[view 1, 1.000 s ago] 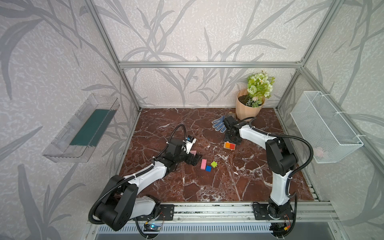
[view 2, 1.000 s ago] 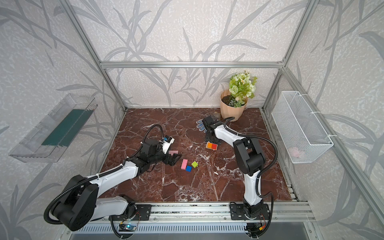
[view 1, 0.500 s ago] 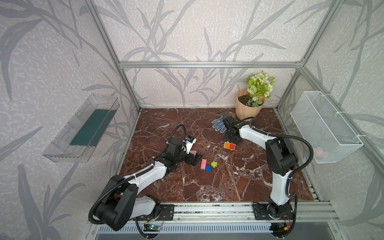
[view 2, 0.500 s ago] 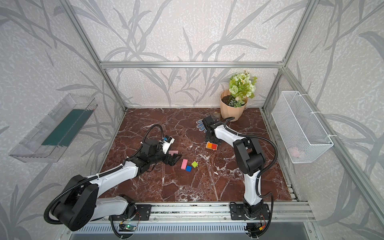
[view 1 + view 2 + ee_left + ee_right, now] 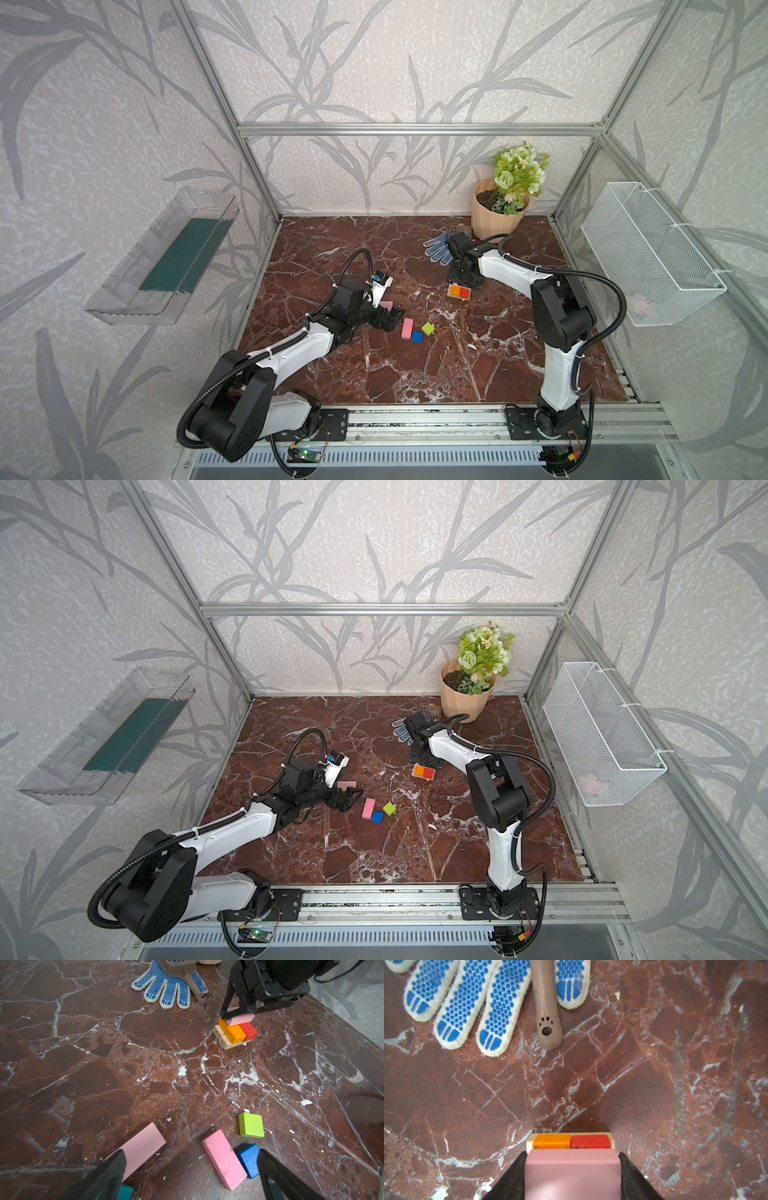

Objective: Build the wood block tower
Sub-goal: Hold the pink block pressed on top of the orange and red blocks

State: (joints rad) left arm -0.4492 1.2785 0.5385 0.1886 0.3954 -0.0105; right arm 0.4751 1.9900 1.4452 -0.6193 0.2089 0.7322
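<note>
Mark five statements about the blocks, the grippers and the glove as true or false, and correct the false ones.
1. The right gripper is shut on a pink block. True.
2. The left gripper holds the green cube. False: its jaws are open and empty, and the green cube lies on the table.
3. The orange block and the red block lie side by side on tan blocks. True.
4. The blue cube sits on top of the stack. False: it lies on the table beside a loose pink block.
5. The glove is in the wire basket. False: it lies on the table near the flowerpot.
</note>
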